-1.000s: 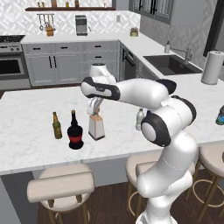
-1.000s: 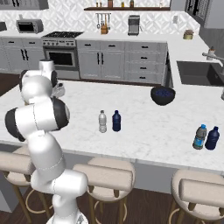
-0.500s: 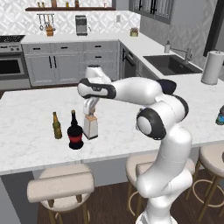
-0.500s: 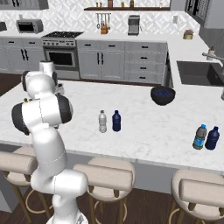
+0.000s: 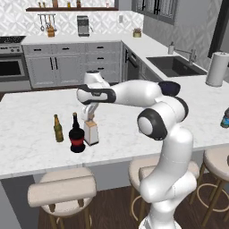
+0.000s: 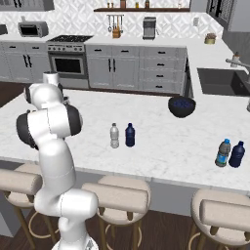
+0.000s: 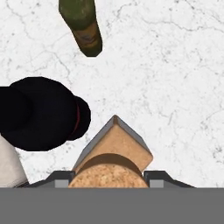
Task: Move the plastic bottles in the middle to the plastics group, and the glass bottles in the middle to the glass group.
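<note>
Glass bottles are the business at hand: I am looking at the square pale bottle (image 5: pixel 91 132) with the tan stopper standing on the white marble table (image 5: pixel 31 112), just beside the black red-labelled bottle (image 5: pixel 77 136) and near the slim olive-amber bottle (image 5: pixel 58 128), so it is already sitting with the glass group. My fingers (image 5: pixel 91 120) are closing partway around its stopper from above, one tip on either side in the hand view, and I am judging that they are gripping it, though contact is hard to confirm. Holding by the stopper is keeping the arm above the neighbouring bottles, which are standing tight on that side. I am reckoning the next call is to let go and lift straight up, since any sideways drift could knock the black bottle. Open marble is lying on the far side and toward the front edge, with stools below. In the right base view the clear bottle (image 6: pixel 114 135) and the dark blue bottle (image 6: pixel 130 135) are waiting mid-table, well apart from the plastics pair (image 6: pixel 230 153) near the far end.
</note>
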